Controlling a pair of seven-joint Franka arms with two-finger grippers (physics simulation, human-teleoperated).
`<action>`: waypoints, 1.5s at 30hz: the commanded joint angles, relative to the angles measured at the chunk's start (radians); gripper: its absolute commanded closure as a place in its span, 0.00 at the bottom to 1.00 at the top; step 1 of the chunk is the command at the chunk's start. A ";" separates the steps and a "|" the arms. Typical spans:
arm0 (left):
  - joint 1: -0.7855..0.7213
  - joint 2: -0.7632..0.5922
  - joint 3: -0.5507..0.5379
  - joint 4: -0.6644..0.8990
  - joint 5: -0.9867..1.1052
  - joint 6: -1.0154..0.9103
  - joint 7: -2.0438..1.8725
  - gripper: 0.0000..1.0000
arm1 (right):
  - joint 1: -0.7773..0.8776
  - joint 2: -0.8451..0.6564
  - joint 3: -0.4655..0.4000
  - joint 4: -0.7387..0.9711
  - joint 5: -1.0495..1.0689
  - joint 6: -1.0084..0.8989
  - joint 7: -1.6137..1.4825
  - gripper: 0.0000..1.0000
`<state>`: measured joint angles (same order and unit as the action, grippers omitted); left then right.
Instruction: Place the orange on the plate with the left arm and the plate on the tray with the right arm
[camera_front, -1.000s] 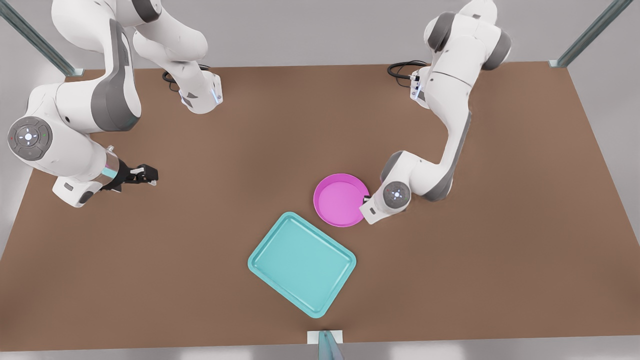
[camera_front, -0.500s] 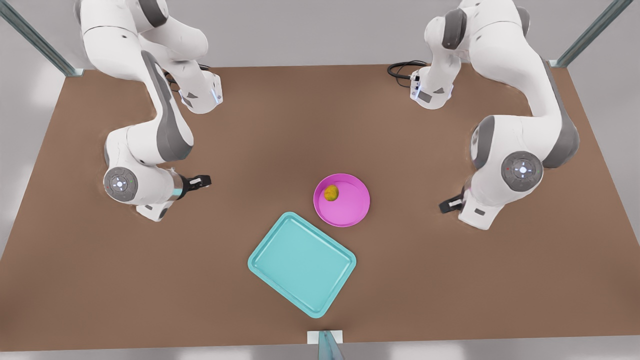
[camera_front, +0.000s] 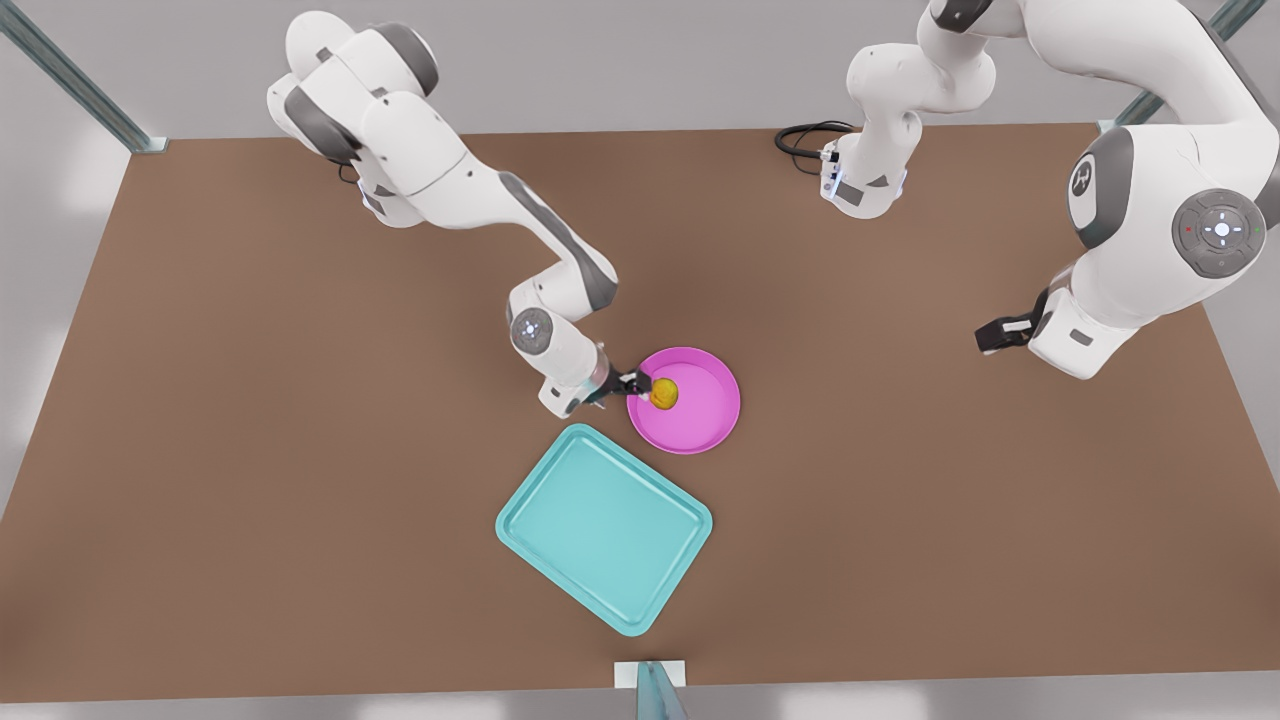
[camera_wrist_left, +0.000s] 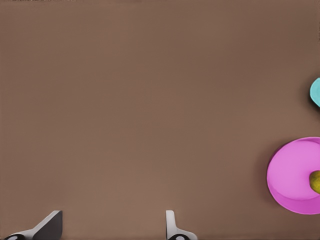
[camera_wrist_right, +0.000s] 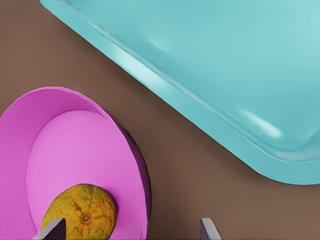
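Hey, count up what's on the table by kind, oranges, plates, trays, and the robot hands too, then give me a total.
orange: 1, lying on the plate
plate: 1
tray: 1
robot hands: 2, the right hand open at the plate's rim by the orange, the left hand open, waiting at the front view's right
Total: 5

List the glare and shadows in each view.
Right wrist view: white glare streaks along the tray rim, a dark shadow under the plate edge near the orange, with the open right gripper over them. Left wrist view: flat, even light on the table below the open left gripper, no glare. Front view: only faint, soft shadows beside tray and plate.
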<state>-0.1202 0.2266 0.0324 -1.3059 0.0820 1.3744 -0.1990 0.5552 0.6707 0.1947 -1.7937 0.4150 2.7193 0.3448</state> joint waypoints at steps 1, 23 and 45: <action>-0.001 -0.001 0.000 0.000 0.002 0.000 0.176 0.00 | 0.003 0.009 0.000 0.000 0.011 0.169 0.367 0.00; 0.004 -0.007 0.007 0.000 -0.019 -0.034 0.174 0.00 | 0.031 0.079 0.000 0.010 0.010 0.155 0.128 0.00; -0.004 -0.007 -0.002 0.000 -0.018 -0.031 0.161 0.00 | 0.023 0.078 0.000 0.028 0.010 0.100 0.128 0.79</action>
<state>-0.1243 0.2205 0.0306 -1.3051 0.0639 1.3442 -0.0467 0.5778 0.7508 0.1949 -1.7671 0.4262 2.8441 0.4744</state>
